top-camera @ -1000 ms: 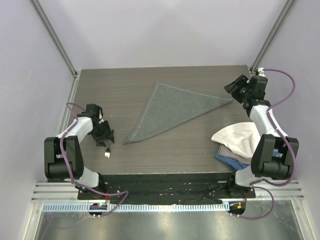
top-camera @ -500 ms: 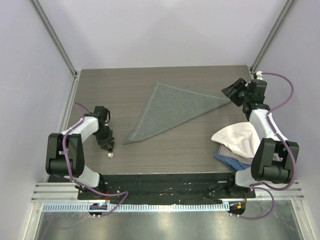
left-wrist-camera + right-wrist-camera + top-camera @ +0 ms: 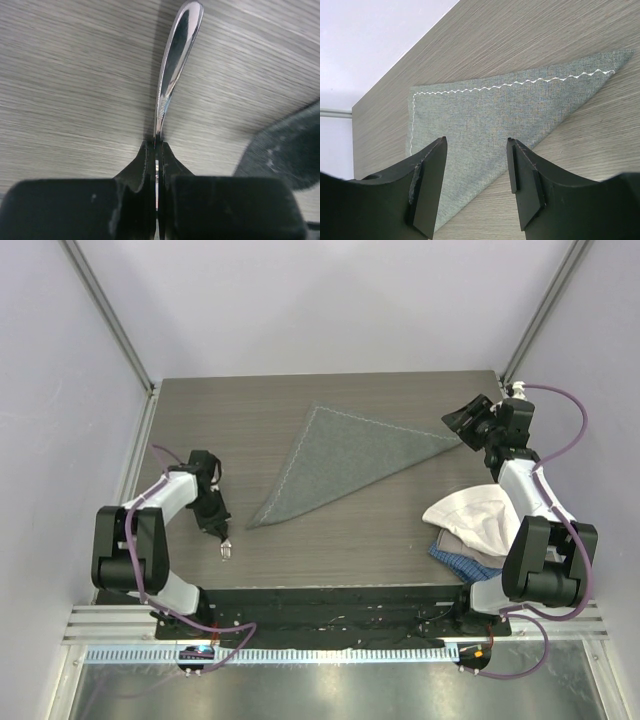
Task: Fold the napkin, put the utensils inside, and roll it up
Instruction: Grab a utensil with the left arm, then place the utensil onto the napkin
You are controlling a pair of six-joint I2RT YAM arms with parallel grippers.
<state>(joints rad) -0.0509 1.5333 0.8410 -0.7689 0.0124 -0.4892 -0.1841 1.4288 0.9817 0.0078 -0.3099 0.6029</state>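
The left pincer [image 3: 156,152] was pressed together on the fork [image 3: 172,75], pinching it so the rounded handle pointed up the wrist view; from overhead it sat at lower left. The right pincer [image 3: 477,195] stood spread and empty at upper right, over one corner of the napkin [image 3: 345,460]. The napkin lay mid-frame, folded into a triangle. I judged the fold done, with tucking the fork in and rolling left. I counted one napkin, one fork, one cream-white cloth [image 3: 475,518] and one blue checked cloth [image 3: 462,558].

White arms [image 3: 165,495], black joints, purple cables [image 3: 557,389]
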